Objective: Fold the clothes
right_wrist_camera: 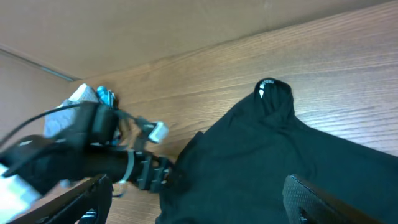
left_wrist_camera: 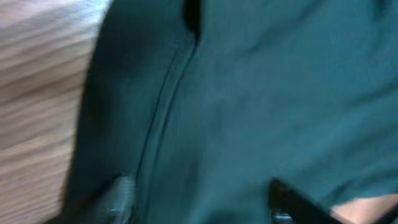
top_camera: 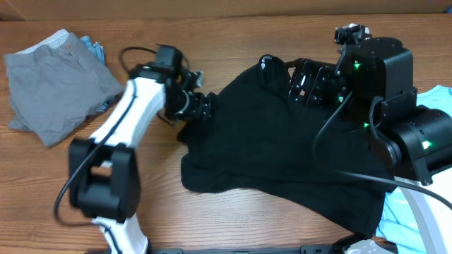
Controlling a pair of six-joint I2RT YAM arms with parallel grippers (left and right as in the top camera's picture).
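The clothes to fold are chiefly a black T-shirt (top_camera: pixel 268 155) lying crumpled across the middle of the table, its collar (top_camera: pixel 268 65) bunched up at the far side. The tiny white label (right_wrist_camera: pixel 261 92) shows at that collar. My left gripper (top_camera: pixel 201 106) is at the shirt's left edge. In the left wrist view its fingers (left_wrist_camera: pixel 118 199) stand apart, held above the black cloth, astride a seam. My right gripper (top_camera: pixel 296 83) hovers open over the shirt's upper right part, its pads (right_wrist_camera: pixel 317 199) wide apart above the fabric.
A grey garment (top_camera: pixel 56 88) lies folded at the far left with a bit of blue cloth (top_camera: pixel 93 48) behind it. A light-blue tee (top_camera: pixel 439 95) sits at the right edge, partly under the right arm, and shows again at the bottom right (top_camera: pixel 395 222).
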